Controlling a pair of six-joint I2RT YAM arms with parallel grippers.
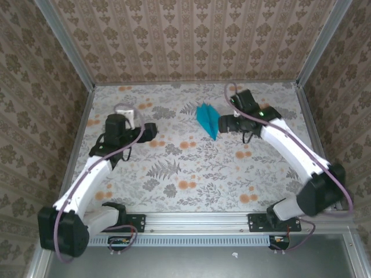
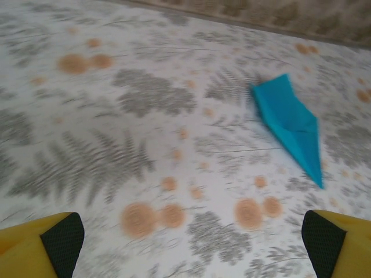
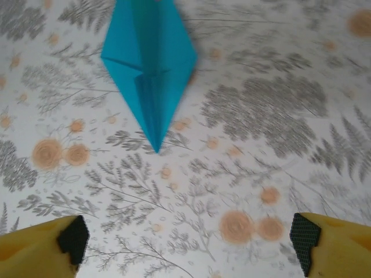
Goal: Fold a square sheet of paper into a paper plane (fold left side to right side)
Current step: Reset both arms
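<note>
- Paper plane (image 1: 207, 120): bright cyan-blue dart, folded, lying on the table (image 1: 191, 168) in its far half, a little right of the table's middle. The pointed nose is turned toward the table's near edge and slightly to the right; the broader tail is toward the far edge. The left wrist view (image 2: 290, 124) shows a raised centre fold. The right wrist view (image 3: 149, 63) shows the centre crease and two layered flaps narrowing to the tip. Nothing touches it.
- Table: flat surface with a pale cover printed in grey ferns and orange blossoms. A metal frame edges it, and patterned wall panels (image 1: 191, 35) stand on three sides.
- Right gripper (image 1: 223, 123): over the table's far right part, just beside the plane's right edge. Its yellow, black-padded fingers (image 3: 304, 237) are spread wide, released, with only table cover between them (image 3: 188, 237).
- Left gripper (image 1: 152, 131): over the table's far left part, well apart from the plane. Its fingers (image 2: 61, 237) are likewise spread wide and grasp nothing (image 2: 191, 237).
</note>
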